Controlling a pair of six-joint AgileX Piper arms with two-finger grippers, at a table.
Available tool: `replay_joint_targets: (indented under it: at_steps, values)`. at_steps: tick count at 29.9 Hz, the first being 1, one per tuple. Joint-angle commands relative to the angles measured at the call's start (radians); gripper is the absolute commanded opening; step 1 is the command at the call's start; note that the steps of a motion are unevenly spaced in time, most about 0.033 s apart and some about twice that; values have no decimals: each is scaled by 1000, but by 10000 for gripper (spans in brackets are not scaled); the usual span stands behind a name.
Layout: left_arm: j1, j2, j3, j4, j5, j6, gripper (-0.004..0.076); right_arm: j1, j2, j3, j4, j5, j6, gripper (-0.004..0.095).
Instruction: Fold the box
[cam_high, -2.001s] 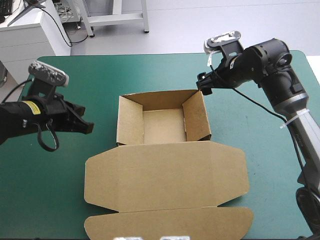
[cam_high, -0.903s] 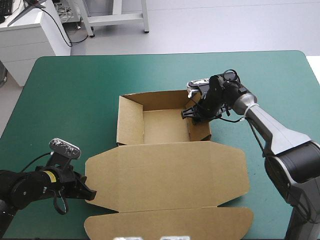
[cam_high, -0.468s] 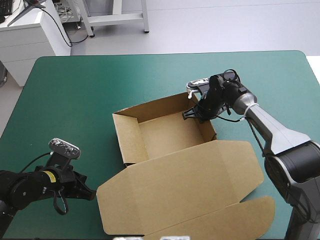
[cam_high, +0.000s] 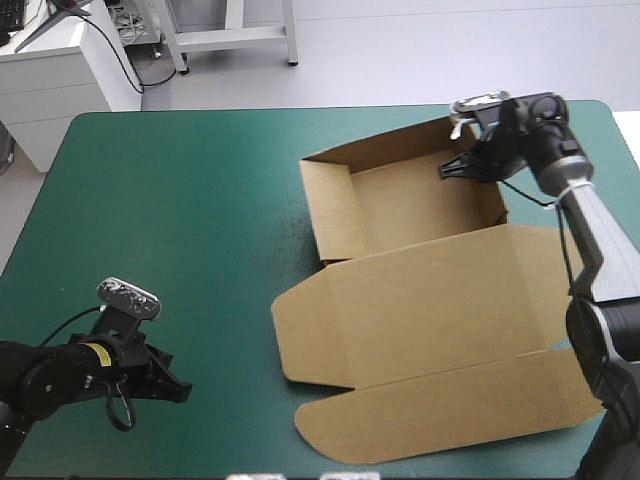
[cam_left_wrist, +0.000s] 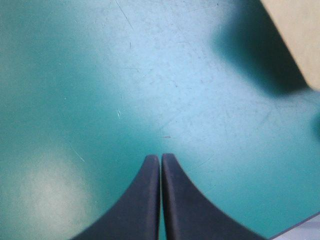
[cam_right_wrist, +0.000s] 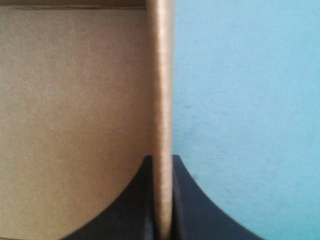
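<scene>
Pinching a wall of the box (cam_high: 420, 300) on the table (cam_high: 150, 200)'s right half, the right gripper (cam_high: 446, 170) has its fingers nearly together on the board. The left gripper (cam_high: 180, 390), fingers pressed together and empty, is at the table's near-left corner.

Table (cam_high: 150, 250) with a teal-green cover, rounded far corners, fine scratches (cam_left_wrist: 125, 20) across the cover

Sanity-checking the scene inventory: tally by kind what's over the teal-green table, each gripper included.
box, brown: 1
gripper, black: 2 (left gripper shut on nothing; right gripper shut on a box wall)
Total: 3
</scene>
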Motion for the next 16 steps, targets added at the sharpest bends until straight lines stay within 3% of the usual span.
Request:
replay_joint_targets:
  at_steps: [1,9,16]
  values:
    - [-1,-3,-24,-14,-34,-10,-8,-120,-67,-53,-11,-8,-9,-19]
    - [-1,-3,-24,-5,-46,-10,-8,-389,-59,-53,-11,-11,-9,-19]
    - [-1,-3,-24,49,-48,-6,-8,-547,-21,-53,5,-7,-9,-19]
